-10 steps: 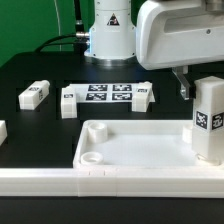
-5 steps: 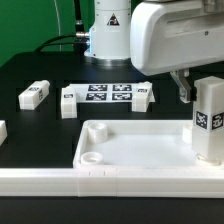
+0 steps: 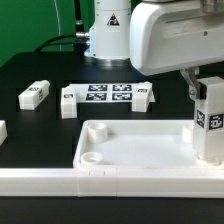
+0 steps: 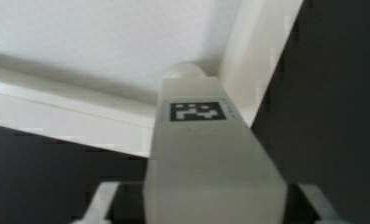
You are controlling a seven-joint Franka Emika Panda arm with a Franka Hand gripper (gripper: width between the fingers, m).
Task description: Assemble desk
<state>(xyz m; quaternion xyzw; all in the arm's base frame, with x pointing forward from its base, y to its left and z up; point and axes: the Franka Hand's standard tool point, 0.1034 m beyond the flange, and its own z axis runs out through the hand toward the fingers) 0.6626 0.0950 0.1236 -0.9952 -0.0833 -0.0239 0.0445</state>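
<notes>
- The desk's tabletop (image 3: 140, 150) is a white plastic tray, rectangular with a raised rim and rounded corners. It lies flat at the near side of the black bench (image 3: 40, 62).
- A round corner socket (image 3: 90, 157) shows open and bare at the tabletop's corner on the exterior view's left.
- The upright leg (image 3: 210, 130) is a white square-section post with a black-and-white tag (image 4: 198, 111) on its face. It stands in the tabletop's corner on the exterior view's right, close inside the rim.
- The gripper (image 3: 205, 92) sits over the top of this leg, with one dark finger (image 3: 188, 88) just beside the leg's side. In the wrist view the leg runs down between the jaws. They press on it.
- The tray's floor between the two corners is smooth and free.
- A long white border rail (image 3: 60, 182) runs along the front edge, just beside the tabletop.
- Behind the tabletop, the marker board (image 3: 108, 94) lies flat.
- A short white tagged block (image 3: 68, 103) sits at one end of the marker board and another tagged block (image 3: 145, 94) at the other.
- A loose leg (image 3: 35, 95) lies well apart on the exterior view's left.
- The robot base (image 3: 110, 35) stands behind them, before a green backdrop (image 3: 30, 25).
</notes>
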